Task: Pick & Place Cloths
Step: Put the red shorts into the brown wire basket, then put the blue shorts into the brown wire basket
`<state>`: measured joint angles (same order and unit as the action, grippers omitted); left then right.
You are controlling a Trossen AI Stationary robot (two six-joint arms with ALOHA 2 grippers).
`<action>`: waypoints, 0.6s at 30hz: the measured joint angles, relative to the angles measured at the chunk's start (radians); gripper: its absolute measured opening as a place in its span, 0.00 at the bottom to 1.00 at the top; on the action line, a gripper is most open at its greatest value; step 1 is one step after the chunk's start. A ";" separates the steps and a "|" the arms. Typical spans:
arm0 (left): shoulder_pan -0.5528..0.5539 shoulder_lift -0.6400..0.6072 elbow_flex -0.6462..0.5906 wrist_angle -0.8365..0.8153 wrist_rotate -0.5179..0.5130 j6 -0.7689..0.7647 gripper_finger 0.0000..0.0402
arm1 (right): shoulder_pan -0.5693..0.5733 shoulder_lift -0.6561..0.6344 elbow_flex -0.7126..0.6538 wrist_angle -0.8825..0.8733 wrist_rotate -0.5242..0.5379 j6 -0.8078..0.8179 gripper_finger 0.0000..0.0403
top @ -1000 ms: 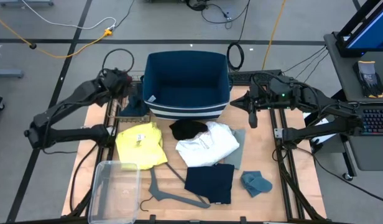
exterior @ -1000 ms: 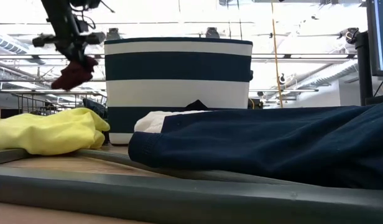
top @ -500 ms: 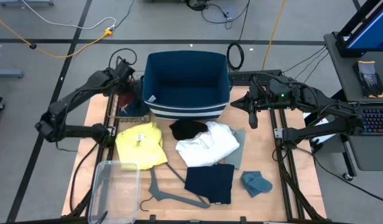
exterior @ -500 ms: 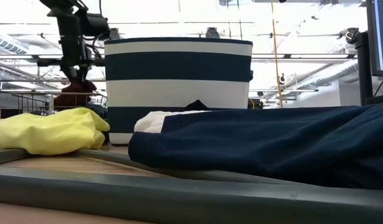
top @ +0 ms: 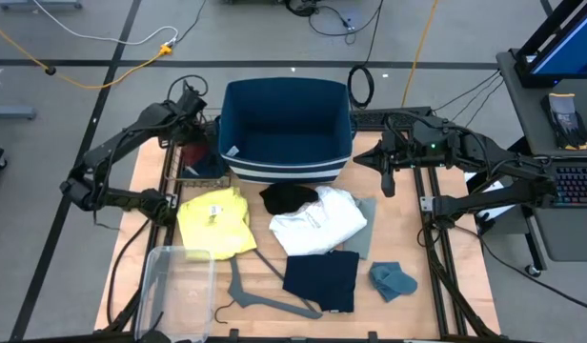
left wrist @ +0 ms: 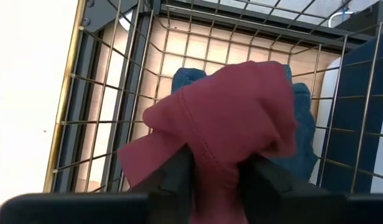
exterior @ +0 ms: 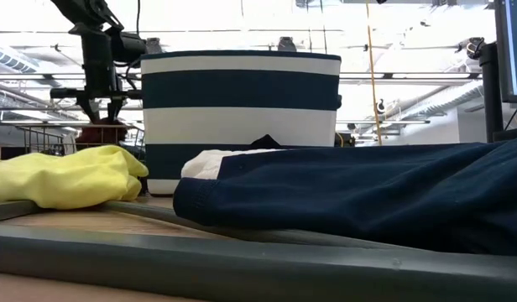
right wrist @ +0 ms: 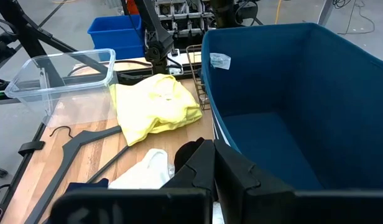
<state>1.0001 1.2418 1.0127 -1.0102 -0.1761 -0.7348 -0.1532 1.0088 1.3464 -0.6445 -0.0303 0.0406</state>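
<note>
Compared with one second ago, the left hand [left wrist: 213,180] has come down with the maroon cloth [left wrist: 226,118]; the cloth then hung high beside the striped bin [exterior: 242,117], and now it sits low inside the wire basket [left wrist: 110,112] at the far left corner of the desk [top: 146,181]. This hand is opening its fingers to let go of the maroon cloth, just above a teal rag [left wrist: 303,137] lying in the basket. I judge that the placing is almost done and only the release is missing. The right hand [right wrist: 210,165] waits near the bin's right side, its fingers pressed together. On the desk the yellow cloth [top: 215,221], black cloth [top: 287,198], white cloth [top: 320,221], navy cloth [top: 322,279] and a small teal rag [top: 394,280] are not yet picked.
</note>
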 joint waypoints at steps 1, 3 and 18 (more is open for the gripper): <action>0.000 0.000 0.000 0.000 0.000 0.000 0.31 | 0.000 0.000 0.000 0.000 0.000 0.000 0.00; 0.000 0.000 0.000 0.000 -0.001 0.004 0.37 | 0.000 0.000 0.000 0.000 0.000 0.000 0.00; 0.000 -0.062 0.000 0.030 0.134 0.088 0.72 | 0.000 0.000 0.000 0.000 0.000 0.000 0.00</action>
<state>1.0000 1.1797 1.0130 -0.9805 -0.0424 -0.6473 -0.1532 1.0088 1.3464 -0.6445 -0.0303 0.0408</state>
